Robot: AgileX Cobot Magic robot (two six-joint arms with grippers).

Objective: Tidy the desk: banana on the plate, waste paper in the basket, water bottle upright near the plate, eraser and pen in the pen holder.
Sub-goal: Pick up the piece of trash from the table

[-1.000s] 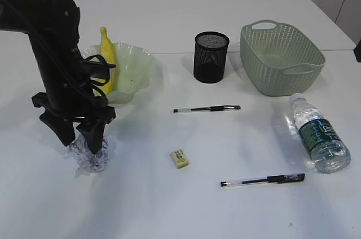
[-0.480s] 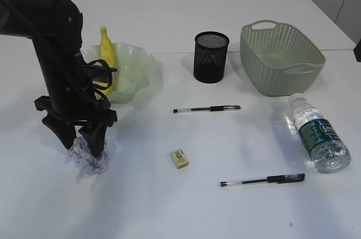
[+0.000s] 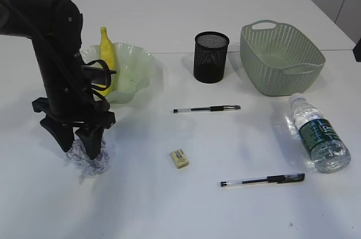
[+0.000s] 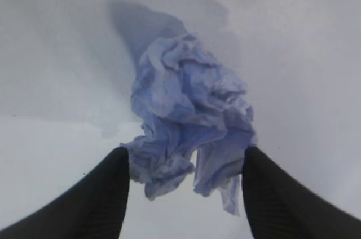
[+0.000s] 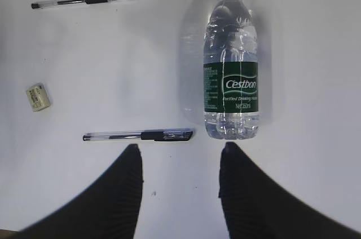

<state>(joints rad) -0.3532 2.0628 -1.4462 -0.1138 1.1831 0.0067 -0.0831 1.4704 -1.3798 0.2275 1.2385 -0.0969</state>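
Left gripper (image 3: 79,144) closing around waste paper (image 3: 86,159), shifted slightly further from plate (image 3: 138,64); right gripper (image 5: 179,163) unchanged, open, empty.

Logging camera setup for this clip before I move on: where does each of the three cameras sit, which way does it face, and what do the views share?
Exterior view: in front of the desk, slanting down; shows the left arm over the waste paper.
Left wrist view: on the left arm, looking down past the left gripper, whose two dark fingers flank the waste paper.
Right wrist view: on the right arm, looking down at the lying water bottle; the right gripper stands open and empty.
Shared: exterior and right wrist views both show the water bottle, eraser and two pens.
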